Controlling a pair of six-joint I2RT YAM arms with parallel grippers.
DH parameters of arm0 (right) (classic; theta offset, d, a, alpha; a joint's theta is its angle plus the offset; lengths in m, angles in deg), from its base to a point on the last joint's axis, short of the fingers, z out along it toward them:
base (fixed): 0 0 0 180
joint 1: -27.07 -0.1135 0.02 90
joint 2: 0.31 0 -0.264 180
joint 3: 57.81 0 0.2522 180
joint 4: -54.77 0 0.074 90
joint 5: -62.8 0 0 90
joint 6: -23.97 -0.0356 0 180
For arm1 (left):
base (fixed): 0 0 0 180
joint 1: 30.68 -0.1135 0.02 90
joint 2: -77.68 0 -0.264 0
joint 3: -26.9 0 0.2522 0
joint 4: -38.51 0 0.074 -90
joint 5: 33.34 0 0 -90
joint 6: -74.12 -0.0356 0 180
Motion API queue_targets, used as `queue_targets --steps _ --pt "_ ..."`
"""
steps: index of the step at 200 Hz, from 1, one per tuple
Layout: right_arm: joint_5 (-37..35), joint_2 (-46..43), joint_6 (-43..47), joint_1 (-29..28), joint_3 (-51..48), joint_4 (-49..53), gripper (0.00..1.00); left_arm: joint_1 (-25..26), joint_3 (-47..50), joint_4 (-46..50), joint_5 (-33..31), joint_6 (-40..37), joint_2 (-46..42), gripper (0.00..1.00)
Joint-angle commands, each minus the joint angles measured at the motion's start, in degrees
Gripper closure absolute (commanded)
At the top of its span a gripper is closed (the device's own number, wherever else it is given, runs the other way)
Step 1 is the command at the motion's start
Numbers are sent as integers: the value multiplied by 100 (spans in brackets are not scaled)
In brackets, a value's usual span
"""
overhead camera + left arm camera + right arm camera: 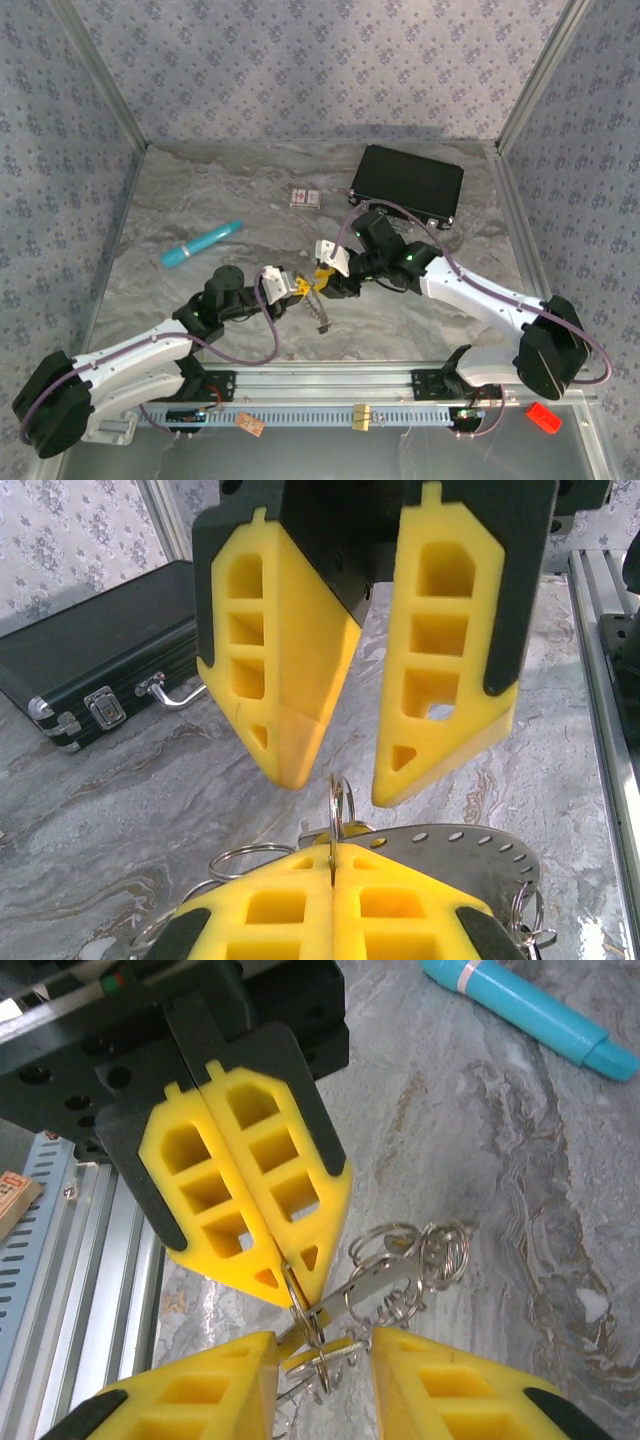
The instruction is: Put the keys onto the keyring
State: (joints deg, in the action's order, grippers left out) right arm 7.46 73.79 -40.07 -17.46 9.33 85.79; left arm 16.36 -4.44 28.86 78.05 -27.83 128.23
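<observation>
We find the left gripper [295, 1282] closed, pinching the keyring [337, 805] edge-on at its fingertips, between the two arms. The right gripper [347, 785] stands open just over the ring, gripping nothing. A perforated metal strip [450, 842] and smaller rings dangle beside it; we cannot single out the keys. Recommendation: hold the ring rigid, approach along its plane, and close only once a key sits squarely between the pads

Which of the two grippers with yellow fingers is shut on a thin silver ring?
The left gripper: its fingers press together with the thin silver ring pinched between them, whereas the fingers of the right gripper stand apart.
</observation>
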Motion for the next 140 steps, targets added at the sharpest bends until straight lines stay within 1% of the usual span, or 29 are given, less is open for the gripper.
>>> queue_targets --steps 1,38,64,78,86,92,125,140 --pt "245 -59 -99 -20 -26 -203 73 37 27 -444 173 61 -136 100" --pt "349 66 -73 -71 57 -213 82 41 59 -554 190 91 -158 100" --pt "375 77 -7 -73 97 -151 100 38 106 -637 168 122 -210 100" --pt "369 75 92 -64 178 12 100 37 106 -598 49 154 -242 100" --pt "345 77 158 -81 237 123 100 39 91 -521 -66 175 -257 91" --pt "317 73 216 -86 279 217 100 37 74 -437 -117 163 -268 88" --pt "-52 150 680 -204 628 911 100 33 -116 222 -205 -13 -259 86" --pt "-258 238 887 -290 809 1222 100 34 -166 315 -189 -37 -222 87"
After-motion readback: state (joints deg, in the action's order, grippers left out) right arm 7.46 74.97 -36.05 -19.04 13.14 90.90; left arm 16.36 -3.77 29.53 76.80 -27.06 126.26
